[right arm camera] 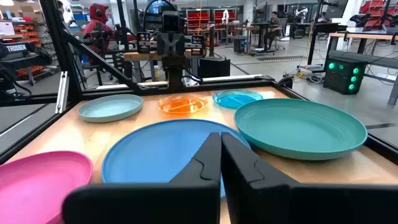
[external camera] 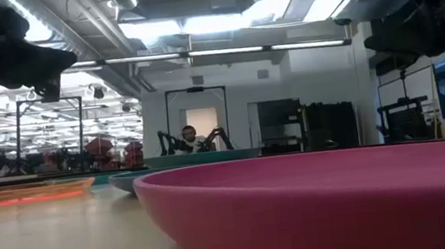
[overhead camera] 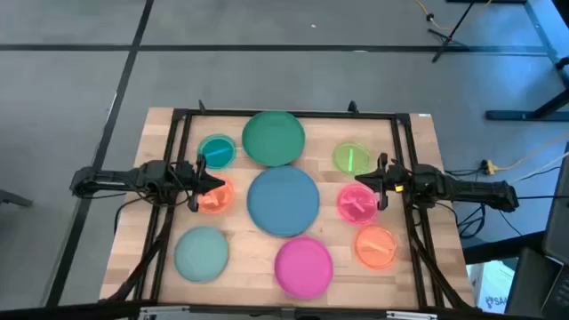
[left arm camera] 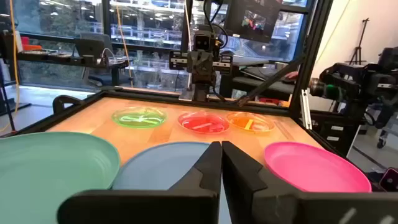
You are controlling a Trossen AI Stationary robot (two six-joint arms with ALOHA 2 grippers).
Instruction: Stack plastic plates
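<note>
Nine plates lie flat on the wooden table. The large ones are green (overhead camera: 273,138), blue (overhead camera: 283,201), pale teal (overhead camera: 201,253) and magenta (overhead camera: 303,266). The small translucent ones are teal (overhead camera: 216,151), orange (overhead camera: 213,197), lime (overhead camera: 352,158), pink (overhead camera: 358,203) and a second orange (overhead camera: 376,246). My left gripper (overhead camera: 212,183) (left arm camera: 221,155) hovers shut above the left orange plate. My right gripper (overhead camera: 363,182) (right arm camera: 221,149) hovers shut between the lime and pink plates. In the low view the magenta plate (external camera: 325,197) fills the foreground.
A black frame (overhead camera: 284,114) runs round the table's edges. Bare wood shows between the plates and along the far edge beside the green plate. Each wrist view shows the other arm across the table. A person shows far off in the room (external camera: 190,134).
</note>
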